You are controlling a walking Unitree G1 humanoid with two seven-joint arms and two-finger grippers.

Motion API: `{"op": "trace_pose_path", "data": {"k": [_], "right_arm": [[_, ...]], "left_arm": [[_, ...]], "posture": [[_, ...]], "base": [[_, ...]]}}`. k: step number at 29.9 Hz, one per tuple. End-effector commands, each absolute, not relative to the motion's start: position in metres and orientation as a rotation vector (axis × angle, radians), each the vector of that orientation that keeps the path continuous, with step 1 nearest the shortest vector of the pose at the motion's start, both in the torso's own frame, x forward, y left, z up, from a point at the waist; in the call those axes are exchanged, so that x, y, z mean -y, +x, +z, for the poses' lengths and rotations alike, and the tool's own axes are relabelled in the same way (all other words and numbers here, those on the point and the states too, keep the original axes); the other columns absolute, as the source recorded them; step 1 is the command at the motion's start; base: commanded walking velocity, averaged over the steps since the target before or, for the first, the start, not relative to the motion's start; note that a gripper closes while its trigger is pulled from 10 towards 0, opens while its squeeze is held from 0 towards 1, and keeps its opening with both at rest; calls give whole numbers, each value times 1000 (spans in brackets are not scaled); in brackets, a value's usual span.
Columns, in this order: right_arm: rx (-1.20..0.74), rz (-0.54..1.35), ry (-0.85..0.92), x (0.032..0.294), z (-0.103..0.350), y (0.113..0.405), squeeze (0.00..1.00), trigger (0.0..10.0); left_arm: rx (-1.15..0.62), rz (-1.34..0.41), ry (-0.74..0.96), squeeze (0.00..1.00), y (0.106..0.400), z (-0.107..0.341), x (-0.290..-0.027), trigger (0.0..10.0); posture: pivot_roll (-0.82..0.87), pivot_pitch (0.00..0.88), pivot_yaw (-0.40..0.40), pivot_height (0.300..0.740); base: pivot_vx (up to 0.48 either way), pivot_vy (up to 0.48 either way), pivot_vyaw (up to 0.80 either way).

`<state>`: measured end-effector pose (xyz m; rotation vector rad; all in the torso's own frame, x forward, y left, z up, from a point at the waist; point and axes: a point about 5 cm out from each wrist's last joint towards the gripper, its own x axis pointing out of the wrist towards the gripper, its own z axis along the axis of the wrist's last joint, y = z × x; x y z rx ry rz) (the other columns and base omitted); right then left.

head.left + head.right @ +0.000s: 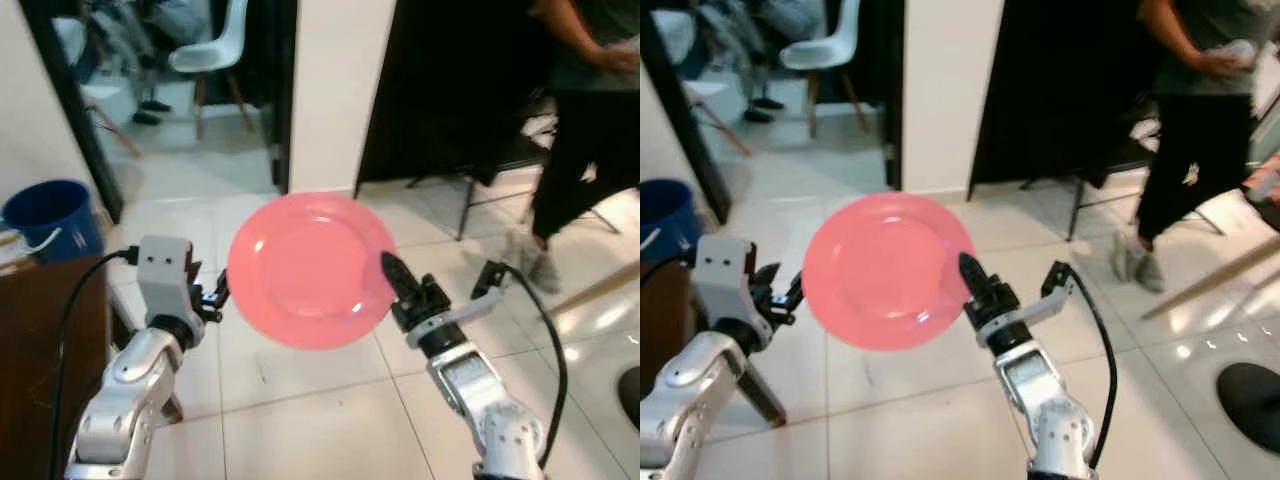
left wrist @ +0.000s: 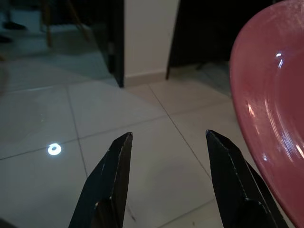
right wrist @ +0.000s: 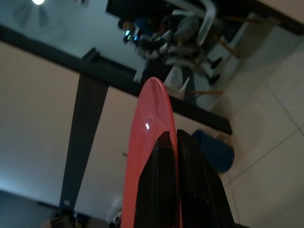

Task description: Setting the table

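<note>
A round pink plate point(image 1: 310, 270) is held up in the air in front of me, its face tilted toward the camera. My right gripper point(image 1: 392, 272) is shut on the plate's right rim, and the right wrist view looks edge-on along the plate point(image 3: 151, 142) between the two black fingers point(image 3: 159, 190). My left gripper point(image 1: 216, 298) hangs just left of the plate's left rim, apart from it. In the left wrist view its fingers point(image 2: 111, 183) stand open over the tiled floor with nothing between them, the plate point(image 2: 270, 118) off to one side.
A person point(image 1: 1200, 130) in dark clothes stands at the back right beside a black chair point(image 1: 500, 160). A blue bucket point(image 1: 55, 218) sits on the left by a dark wooden cabinet point(image 1: 50, 340). A white wall pillar point(image 1: 335, 90) rises ahead; a white chair point(image 1: 210, 55) stands beyond the doorway.
</note>
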<state>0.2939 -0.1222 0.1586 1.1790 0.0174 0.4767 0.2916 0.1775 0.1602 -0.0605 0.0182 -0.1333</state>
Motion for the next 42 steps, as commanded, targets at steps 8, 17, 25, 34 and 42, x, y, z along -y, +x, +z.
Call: {"op": "trace_pose_path", "data": {"k": [8,17,25,34,42], "right_arm": [[-50,456,1249,113,145,287,0,10000],[-49,460,1245,114,146,288,0,10000],[-50,464,1242,114,146,288,0,10000],[-59,457,1225,114,143,288,0,10000],[-66,451,1220,115,141,288,0,10000]], "left_arm": [[-46,-131,-66,0,292,154,-175,10000],[-46,-130,-70,0,291,153,-176,10000],[-40,-131,-75,0,290,153,-176,10000],[-50,-122,-93,0,289,147,-178,10000],[-60,-104,-117,0,289,142,-178,10000]], "posture": [[35,33,36,740],[34,29,34,740],[34,25,30,740],[31,26,31,740],[31,31,25,740]], "base": [[0,0,-800],[0,0,-800],[0,0,-800],[0,0,-800],[0,0,-800]]}}
